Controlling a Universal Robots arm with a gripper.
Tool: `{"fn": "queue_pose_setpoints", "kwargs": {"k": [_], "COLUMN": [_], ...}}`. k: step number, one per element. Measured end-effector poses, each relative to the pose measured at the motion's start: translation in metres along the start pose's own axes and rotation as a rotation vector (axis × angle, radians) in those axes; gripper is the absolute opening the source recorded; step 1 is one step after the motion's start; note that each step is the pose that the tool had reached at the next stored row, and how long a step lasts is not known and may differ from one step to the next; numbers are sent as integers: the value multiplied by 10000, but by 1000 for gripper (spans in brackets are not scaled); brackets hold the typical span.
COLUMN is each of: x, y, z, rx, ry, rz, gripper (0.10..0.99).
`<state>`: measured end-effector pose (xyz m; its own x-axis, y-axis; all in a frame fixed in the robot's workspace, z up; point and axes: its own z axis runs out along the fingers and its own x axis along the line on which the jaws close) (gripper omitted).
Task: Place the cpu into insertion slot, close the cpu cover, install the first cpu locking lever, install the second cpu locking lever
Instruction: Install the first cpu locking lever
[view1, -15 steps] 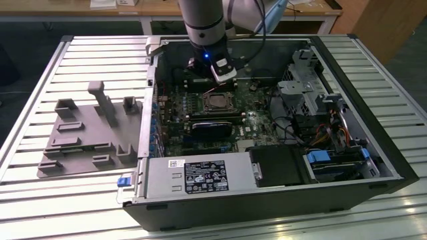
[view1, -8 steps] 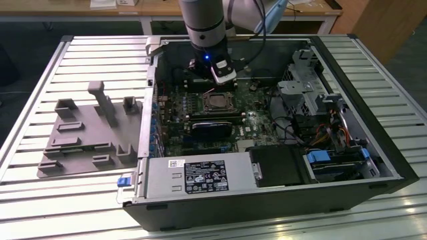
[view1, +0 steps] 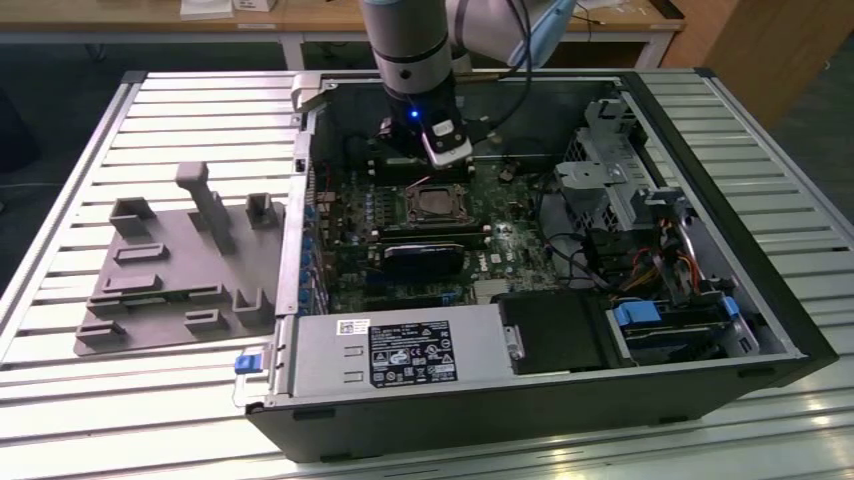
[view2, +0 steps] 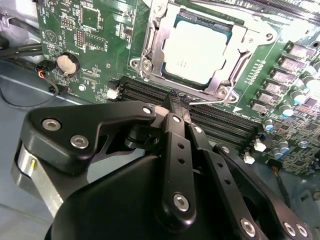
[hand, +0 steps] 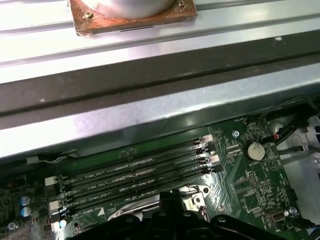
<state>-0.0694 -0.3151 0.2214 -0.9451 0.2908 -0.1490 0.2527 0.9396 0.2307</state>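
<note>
The cpu (view2: 200, 47) lies flat in the insertion slot (view1: 434, 205) on the green board, its pale metal top showing through the window of the cpu cover (view2: 156, 37). The cover lies down flat over the chip. My gripper (view2: 178, 102) hangs over the memory slots beside the socket, its black fingers shut together. The fingertips meet the end of a thin wire locking lever (view2: 212, 100) that runs along the socket's near edge. I cannot tell whether the wire is pinched between them. In the exterior view the gripper (view1: 447, 160) stands just behind the socket.
Several long black memory slots (hand: 135, 172) lie between the socket and the case wall (hand: 150, 115). A coin battery (view2: 66, 64) sits on the board. A black card (view1: 427, 255) lies in front of the socket. A grey fixture (view1: 174, 265) stands outside the case, at the exterior view's left.
</note>
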Motion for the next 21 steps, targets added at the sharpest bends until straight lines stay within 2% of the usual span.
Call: {"fn": "queue_pose_setpoints", "kwargs": {"k": [5, 17, 18, 21], "x": [12, 21, 24, 45], "y": [31, 36, 35, 28], "z": [29, 58, 60, 68], "rx": [47, 77, 72, 37], "ry": [-15, -35, -78, -335], "rz": [-7, -17, -24, -80], "gripper": [102, 102, 102, 102]}}
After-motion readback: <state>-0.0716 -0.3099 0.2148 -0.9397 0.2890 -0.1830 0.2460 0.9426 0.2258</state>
